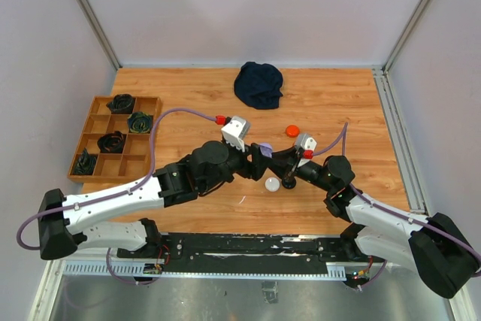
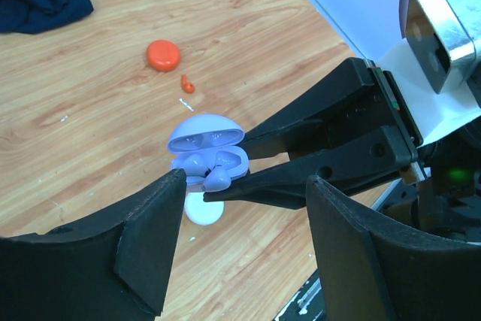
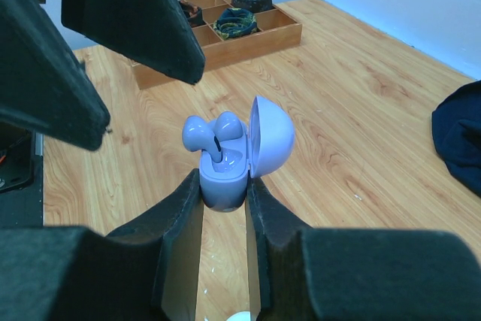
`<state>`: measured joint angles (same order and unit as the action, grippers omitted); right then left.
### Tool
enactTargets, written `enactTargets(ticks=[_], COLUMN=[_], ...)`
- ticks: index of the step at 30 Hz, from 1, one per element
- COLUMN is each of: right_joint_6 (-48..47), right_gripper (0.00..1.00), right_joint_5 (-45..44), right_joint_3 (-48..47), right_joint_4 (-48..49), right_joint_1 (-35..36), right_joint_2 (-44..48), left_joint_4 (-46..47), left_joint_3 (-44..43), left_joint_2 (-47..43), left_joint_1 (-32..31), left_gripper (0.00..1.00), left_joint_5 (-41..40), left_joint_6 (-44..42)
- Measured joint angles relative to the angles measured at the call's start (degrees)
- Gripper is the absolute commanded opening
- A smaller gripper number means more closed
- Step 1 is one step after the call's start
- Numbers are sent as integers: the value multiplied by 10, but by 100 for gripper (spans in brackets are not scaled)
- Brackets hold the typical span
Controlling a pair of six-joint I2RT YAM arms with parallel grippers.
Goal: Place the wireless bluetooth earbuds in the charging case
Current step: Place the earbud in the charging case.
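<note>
My right gripper [image 3: 225,188] is shut on the base of a purple charging case [image 3: 223,178], holding it above the table with its round lid [image 3: 271,138] hinged open. Two purple earbuds [image 3: 198,134] stick up out of the case's wells, not fully sunk in. In the left wrist view the same case [image 2: 204,146] is pinched by the right arm's fingers [image 2: 301,148]. My left gripper [image 2: 246,186] stands open just in front of the case, nothing between its fingers. From above, both grippers meet at the case [image 1: 264,148] mid-table.
On the wood lie a white round case [image 1: 272,183], an orange round case [image 2: 162,55] and a loose orange earbud [image 2: 187,84] beside it. A dark blue cloth [image 1: 258,84] sits at the back. A wooden compartment tray [image 1: 96,137] stands at the left.
</note>
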<state>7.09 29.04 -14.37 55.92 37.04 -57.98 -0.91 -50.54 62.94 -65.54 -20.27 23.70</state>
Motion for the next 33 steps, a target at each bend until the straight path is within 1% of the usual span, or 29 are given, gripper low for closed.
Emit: enactTargets(ticks=[6,9,17,24,33], right_joint_6=[0,0,0,0,0], right_gripper=[6,6,6,6,6], right_joint_5=[0,0,0,0,3], right_joint_3=[0,0,0,0,0], right_joint_4=[0,0,0,0,0], right_joint_1=[0,0,0,0,0], right_joint_2=[0,0,0,0,0], left_joint_4=[-20,-29,-41,-54,-61], left_joint_3=[-17,-27,-39,-54,-66], left_joint_2=[31,45,49,58,62], left_joint_1=[2,3,5,5,15], left_gripper=[68,65,60,60,63], left_joint_5=[13,22,56,85,85], left_joint_6=[7,10,18,23,22])
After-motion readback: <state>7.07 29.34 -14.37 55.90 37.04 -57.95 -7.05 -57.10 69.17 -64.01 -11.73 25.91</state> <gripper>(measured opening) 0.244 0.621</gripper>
